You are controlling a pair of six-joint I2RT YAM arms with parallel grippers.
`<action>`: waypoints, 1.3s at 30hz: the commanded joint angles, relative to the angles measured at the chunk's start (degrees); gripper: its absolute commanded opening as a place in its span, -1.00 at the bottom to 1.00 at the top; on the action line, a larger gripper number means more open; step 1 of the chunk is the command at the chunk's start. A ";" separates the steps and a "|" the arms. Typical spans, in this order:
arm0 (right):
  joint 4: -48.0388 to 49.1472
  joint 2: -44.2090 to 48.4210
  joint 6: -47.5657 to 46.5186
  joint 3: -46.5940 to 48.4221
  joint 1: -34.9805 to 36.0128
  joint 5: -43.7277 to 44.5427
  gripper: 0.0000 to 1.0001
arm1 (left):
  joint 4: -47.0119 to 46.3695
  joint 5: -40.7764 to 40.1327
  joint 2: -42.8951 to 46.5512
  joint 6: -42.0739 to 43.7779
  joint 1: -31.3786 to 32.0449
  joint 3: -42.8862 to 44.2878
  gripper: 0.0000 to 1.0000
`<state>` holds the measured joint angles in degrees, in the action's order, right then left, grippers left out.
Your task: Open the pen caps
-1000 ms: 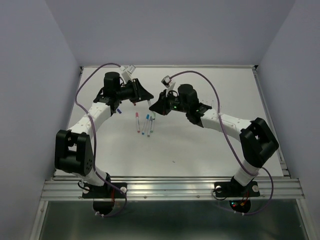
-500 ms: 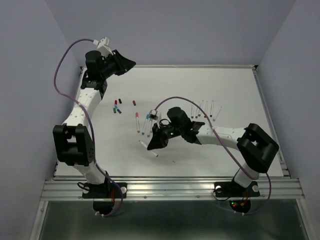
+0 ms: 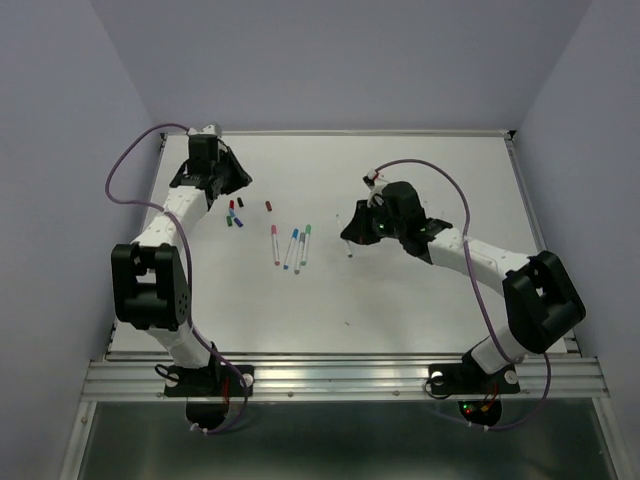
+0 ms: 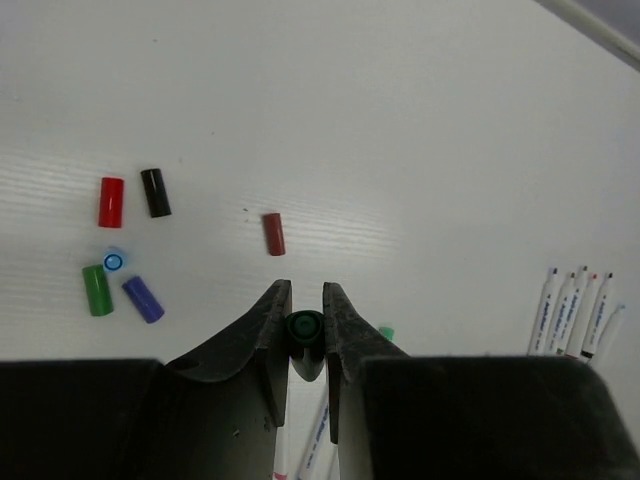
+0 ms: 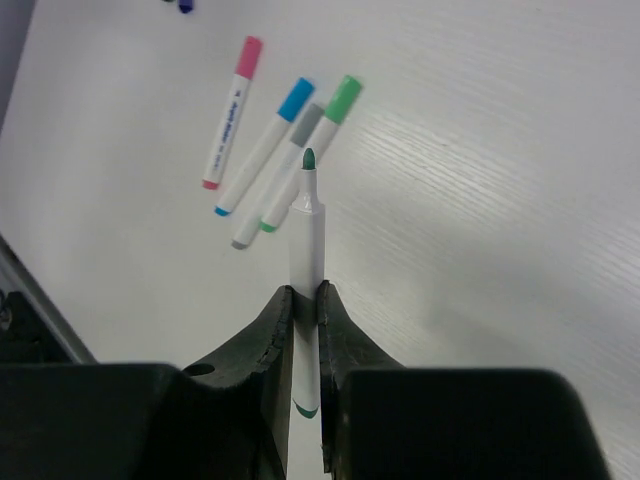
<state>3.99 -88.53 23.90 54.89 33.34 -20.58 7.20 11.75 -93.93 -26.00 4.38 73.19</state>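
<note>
Fingers of left arm (image 4: 274,322) closed on green cap (image 4: 305,328), near far-left table (image 3: 450,300) edge, right fingers (image 5: 281,322) gripping uncapped pen (image 5: 306,225) mid-table.

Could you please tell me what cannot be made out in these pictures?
Top view: the green cap held in the left jaws is hidden under the left arm.
Left wrist view: the pens beneath the jaws are mostly covered by the jaws' own base.
Right wrist view: loose caps are cut off by the top edge.
Pen lettering is too small to read anywhere.
</note>
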 commanded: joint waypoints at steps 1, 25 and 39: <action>-6.79 2.49 0.01 1.88 -1.17 12.74 -0.99 | 3.34 -5.94 -2.74 1.92 -0.08 0.46 -0.74; -11.63 0.90 0.45 3.64 -3.46 20.31 -0.99 | 7.12 -13.24 -12.59 1.83 -0.08 3.28 -0.04; -18.66 1.00 2.03 5.92 -6.89 37.44 -0.99 | 4.49 -6.48 -2.67 3.15 0.01 0.03 0.41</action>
<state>-12.23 -88.01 25.02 57.25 27.94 8.80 13.93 2.37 -104.16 -24.21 4.38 73.82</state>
